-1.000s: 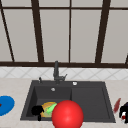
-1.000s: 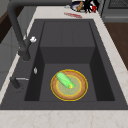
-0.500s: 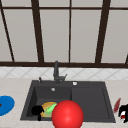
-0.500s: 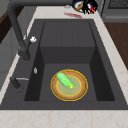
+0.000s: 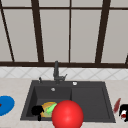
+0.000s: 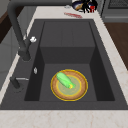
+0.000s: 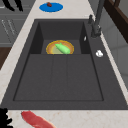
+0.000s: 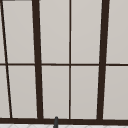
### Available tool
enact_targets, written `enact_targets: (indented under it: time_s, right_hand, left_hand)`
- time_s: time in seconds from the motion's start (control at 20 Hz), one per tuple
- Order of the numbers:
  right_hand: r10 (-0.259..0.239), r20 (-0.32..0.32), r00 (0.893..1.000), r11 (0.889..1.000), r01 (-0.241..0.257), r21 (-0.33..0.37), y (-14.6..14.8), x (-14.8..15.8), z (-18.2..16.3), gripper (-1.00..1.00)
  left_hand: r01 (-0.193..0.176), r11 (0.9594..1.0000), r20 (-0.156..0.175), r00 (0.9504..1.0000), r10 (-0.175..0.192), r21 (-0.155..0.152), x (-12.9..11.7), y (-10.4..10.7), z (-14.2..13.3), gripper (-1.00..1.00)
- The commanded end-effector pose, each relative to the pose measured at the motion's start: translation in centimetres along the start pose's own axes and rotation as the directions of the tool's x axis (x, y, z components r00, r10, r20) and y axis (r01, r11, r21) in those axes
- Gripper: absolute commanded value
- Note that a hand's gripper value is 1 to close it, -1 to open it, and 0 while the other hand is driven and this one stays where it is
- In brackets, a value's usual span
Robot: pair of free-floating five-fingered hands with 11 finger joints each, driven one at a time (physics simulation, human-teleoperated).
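Nearest the front camera, a red ball [image 5: 67, 114] showed in front of the sink [image 5: 90, 100], hiding part of the near rim from that view only. Just left of the ball, at the sink's front edge, the left robot hand [image 5: 37, 110] hung near the camera, overlapping the yellow plate [image 5: 46, 108] only in the front view; whether its fingers were curled or straight could not be told. The plate lay flat on the basin floor, and a green cucumber-like vegetable [image 6: 64, 80] rested on it, long axis running diagonally across the plate in the left side view. From the left robot hand, the vegetable lay farther back and to the right, so this hand was by far the nearer of the two. The right robot hand [image 5: 123, 112] stood on the worktop [image 5: 117, 87] right of the sink, well apart from the plate, with something red at its palm; grip state could not be told. Just left of it, a long red strip-shaped item [image 5: 116, 105] lay on the worktop between hand and sink. Left of the sink, a blue plate [image 5: 5, 105] sat on the worktop carrying a small dark red piece [image 7: 49, 4]. Behind the sink rose the dark faucet [image 5: 56, 72], then the window [image 5: 70, 32] beyond.
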Motion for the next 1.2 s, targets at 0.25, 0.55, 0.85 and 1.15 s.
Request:
enact_targets:
  time_s: [0.25, 0.55, 0.85, 1.15]
  right_hand:
    - [0.041, 0.013, 0.999, 0.997, -0.042, 0.058, -0.6, 0.0, -1.8, 1.0]
    - [0.039, 0.004, 0.999, 0.997, -0.039, 0.073, -1.0, -0.4, -2.9, 1.0]
    - [0.023, -0.011, 1.0, 0.998, -0.023, 0.065, -1.3, -0.6, -2.8, -1.0]
    - [0.027, 0.011, 1.0, 0.998, -0.027, 0.064, -3.7, -0.6, -2.5, -1.0]
  left_hand:
    - [0.0, 1.0, 0.0, 1.0, 0.0, 0.0, 0.0, 0.0, 0.0, 0.0]
    - [0.0, 1.0, 0.0, 1.0, 0.0, 0.0, 0.0, 0.0, 0.0, 0.0]
    - [0.0, 1.0, 0.0, 1.0, 0.0, 0.0, 0.0, 0.0, 0.0, 0.0]
    - [0.0, 1.0, 0.0, 1.0, 0.0, 0.0, 0.0, 0.0, 0.0, 0.0]
